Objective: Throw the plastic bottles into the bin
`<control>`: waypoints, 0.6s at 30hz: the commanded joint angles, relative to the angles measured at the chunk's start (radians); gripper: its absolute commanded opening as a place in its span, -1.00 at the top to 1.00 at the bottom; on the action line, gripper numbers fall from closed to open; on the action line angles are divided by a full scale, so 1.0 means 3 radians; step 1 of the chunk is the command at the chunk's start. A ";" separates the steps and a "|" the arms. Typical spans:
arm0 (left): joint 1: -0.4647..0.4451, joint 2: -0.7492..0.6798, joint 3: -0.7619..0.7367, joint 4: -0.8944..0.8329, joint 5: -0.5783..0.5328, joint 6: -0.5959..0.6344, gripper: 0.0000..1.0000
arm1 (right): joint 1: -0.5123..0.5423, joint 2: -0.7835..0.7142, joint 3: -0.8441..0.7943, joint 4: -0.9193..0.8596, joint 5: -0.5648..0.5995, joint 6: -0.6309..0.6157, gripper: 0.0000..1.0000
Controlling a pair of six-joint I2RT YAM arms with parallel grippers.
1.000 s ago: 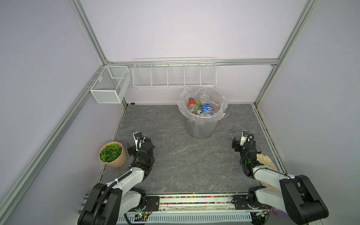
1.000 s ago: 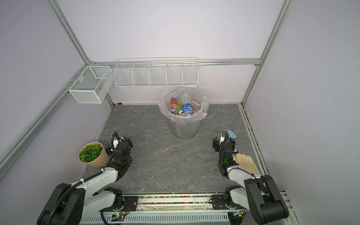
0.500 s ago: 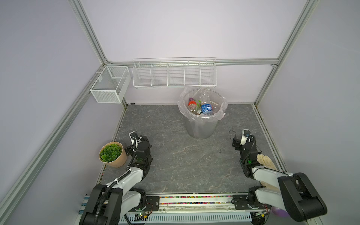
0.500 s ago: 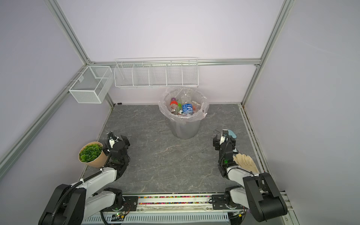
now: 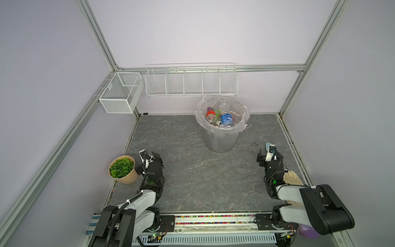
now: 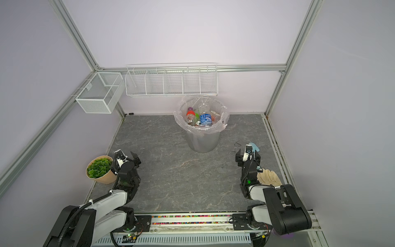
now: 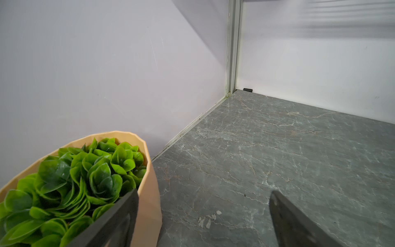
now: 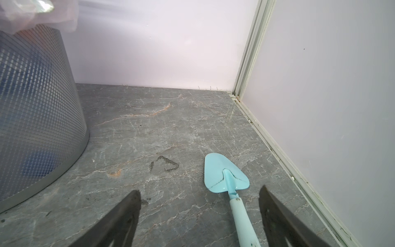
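The bin (image 5: 221, 139) (image 6: 203, 141) is a round grey bucket with a clear bag over its rim, standing at the back of the stone floor. The plastic bottles (image 5: 226, 119) (image 6: 205, 119) that I see lie piled inside it, among them a blue-labelled one and a red-capped one. My left gripper (image 5: 149, 154) (image 7: 204, 194) hovers open and empty low at the front left, beside a plant pot. At the front right, my right gripper (image 5: 267, 154) (image 8: 199, 191) is open and empty over a blue trowel. In the right wrist view the bin's wall (image 8: 42, 128) stands close by.
A tan pot of green leaves (image 5: 121, 170) (image 7: 85, 181) stands against the left wall. A light blue trowel (image 8: 224, 175) (image 5: 267, 145) lies under the right gripper. A beige glove-like thing (image 5: 291, 177) lies by the right wall. White wire baskets (image 5: 191, 82) hang on the back wall.
My left gripper has edged slightly left, close to the plant pot. The right arm has hardly moved.
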 commanded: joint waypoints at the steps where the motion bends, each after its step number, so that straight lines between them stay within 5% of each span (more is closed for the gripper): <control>1: 0.0018 -0.0035 -0.0016 0.0175 0.0036 0.0060 -0.88 | -0.0024 0.0339 -0.0180 0.0929 0.0100 -0.0127 -0.77; 18: 0.0164 0.0184 -0.0206 0.0832 0.0254 0.0038 -0.86 | -0.0019 0.0516 -0.0119 0.0943 -0.0150 -0.0206 -0.76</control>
